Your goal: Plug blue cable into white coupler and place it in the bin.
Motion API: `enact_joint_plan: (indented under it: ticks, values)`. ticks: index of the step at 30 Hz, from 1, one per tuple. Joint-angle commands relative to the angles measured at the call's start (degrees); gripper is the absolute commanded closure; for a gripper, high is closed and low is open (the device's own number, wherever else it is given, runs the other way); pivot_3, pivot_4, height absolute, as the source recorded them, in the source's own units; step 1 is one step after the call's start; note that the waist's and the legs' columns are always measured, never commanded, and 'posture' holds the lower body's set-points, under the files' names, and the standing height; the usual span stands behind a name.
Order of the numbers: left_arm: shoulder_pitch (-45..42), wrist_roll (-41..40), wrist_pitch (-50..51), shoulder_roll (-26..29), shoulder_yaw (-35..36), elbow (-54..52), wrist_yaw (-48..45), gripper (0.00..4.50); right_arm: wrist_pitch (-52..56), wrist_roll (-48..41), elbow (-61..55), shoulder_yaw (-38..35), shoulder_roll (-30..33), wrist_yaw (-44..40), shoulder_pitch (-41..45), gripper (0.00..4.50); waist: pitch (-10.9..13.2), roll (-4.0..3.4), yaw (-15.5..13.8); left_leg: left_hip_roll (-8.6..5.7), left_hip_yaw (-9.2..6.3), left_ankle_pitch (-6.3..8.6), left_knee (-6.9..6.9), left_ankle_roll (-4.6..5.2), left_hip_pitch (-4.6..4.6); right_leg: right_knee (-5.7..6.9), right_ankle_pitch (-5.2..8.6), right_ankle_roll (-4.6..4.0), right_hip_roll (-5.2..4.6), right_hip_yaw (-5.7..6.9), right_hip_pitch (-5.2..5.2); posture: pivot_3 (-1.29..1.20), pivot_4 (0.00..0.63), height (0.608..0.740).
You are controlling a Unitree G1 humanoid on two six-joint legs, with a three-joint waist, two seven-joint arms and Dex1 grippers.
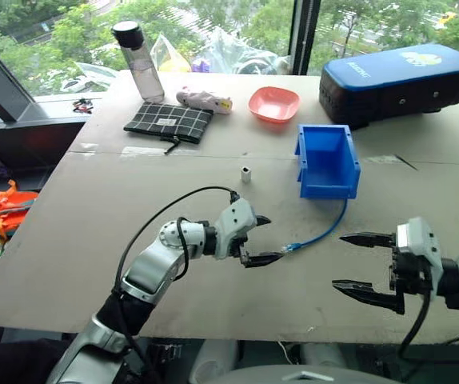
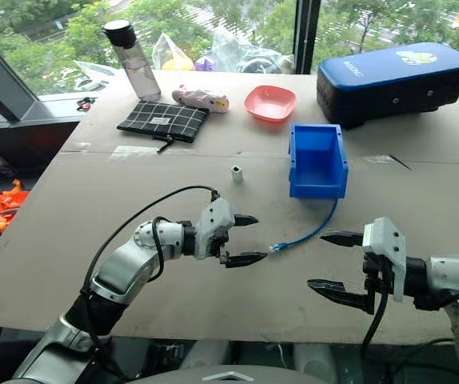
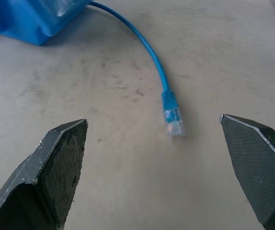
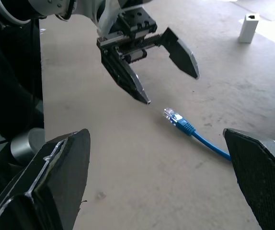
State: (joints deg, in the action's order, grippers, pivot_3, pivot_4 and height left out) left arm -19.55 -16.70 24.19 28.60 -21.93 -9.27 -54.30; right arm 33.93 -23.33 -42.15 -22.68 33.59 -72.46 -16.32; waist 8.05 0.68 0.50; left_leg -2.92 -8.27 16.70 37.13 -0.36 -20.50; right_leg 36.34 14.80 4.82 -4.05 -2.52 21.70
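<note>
table (image 1: 93, 240) grey, carries everything. dark-blue padded case (image 1: 397, 74) at far right edge. bin (image 1: 326, 160) upright mid-table, blue cable (image 1: 321, 232) trailing from its front wall toward robot, clear plug end flat on table. left claw (image 1: 260, 239) open, fingers spread, just beside plug, not touching. right claw (image 1: 362, 264) open, empty, near table's front edge. white coupler (image 1: 245, 174) upright, left of bin, apart from cable.

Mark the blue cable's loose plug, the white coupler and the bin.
blue cable (image 3: 173, 120), left wrist view, on its clear plug end.
white coupler (image 1: 245, 174), left eye view, on its side.
bin (image 1: 328, 183), left eye view, on its front wall.
</note>
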Motion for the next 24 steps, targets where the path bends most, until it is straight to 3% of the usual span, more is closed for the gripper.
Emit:
enact_joint_plan:
  ticks: [1,6,8,18,21,24]
  values:
    - [-2.87,3.24,-0.05,-1.47,-1.54,2.72,0.69,0.00,-8.62,0.17,-2.64,-3.94,-3.44,2.48,-11.07,0.02,-0.05,0.01,-0.54,0.05,-0.11,0.00,0.03,0.00,-0.01,0.03,0.01,0.00,0.05,0.20,-0.05,0.00,0.150,0.736]
    - [-3.28,6.95,2.54,-3.43,-4.55,2.72,2.62,0.00,-14.24,0.44,-4.66,-3.21,-5.78,7.66,-17.77,0.02,-0.08,-0.08,0.25,0.02,-0.06,0.00,0.09,0.00,0.12,0.19,0.00,0.01,0.03,-0.11,-0.04,0.00,0.150,0.736]
    - [-2.71,8.55,3.33,-4.03,-5.69,2.19,3.70,0.51,-15.42,0.12,-5.42,-2.62,-5.62,9.31,-18.59,0.00,-0.09,-0.07,0.29,0.02,-0.06,0.00,0.08,0.00,0.17,0.21,0.01,0.01,0.04,-0.15,-0.04,0.00,0.150,0.736]
    - [-0.60,11.29,2.35,-3.36,-8.69,2.06,1.16,4.48,-14.83,-0.82,-4.64,1.68,-2.87,15.81,-16.57,0.00,-0.22,-0.08,-0.26,0.03,-0.11,0.00,0.06,-0.01,0.15,0.12,0.06,0.06,0.01,-0.11,-0.07,0.00,0.150,0.736]
    - [-0.39,9.48,1.69,-2.38,-6.72,1.73,-0.76,4.48,-12.79,-2.00,-5.66,3.99,-4.46,19.97,-16.40,0.00,-0.22,-0.07,-0.34,0.04,-0.13,0.00,0.02,-0.01,0.15,0.11,0.06,0.06,0.01,-0.10,-0.06,0.00,0.150,0.736]
    - [-1.19,-3.68,10.91,-3.33,1.64,-1.58,-4.77,4.48,-4.90,-6.08,-7.82,7.56,-7.76,28.53,-15.21,0.00,-0.21,-0.14,-0.02,0.11,-0.13,0.01,-0.03,0.00,0.15,0.11,0.07,0.06,0.01,-0.12,-0.04,0.00,0.150,0.736]
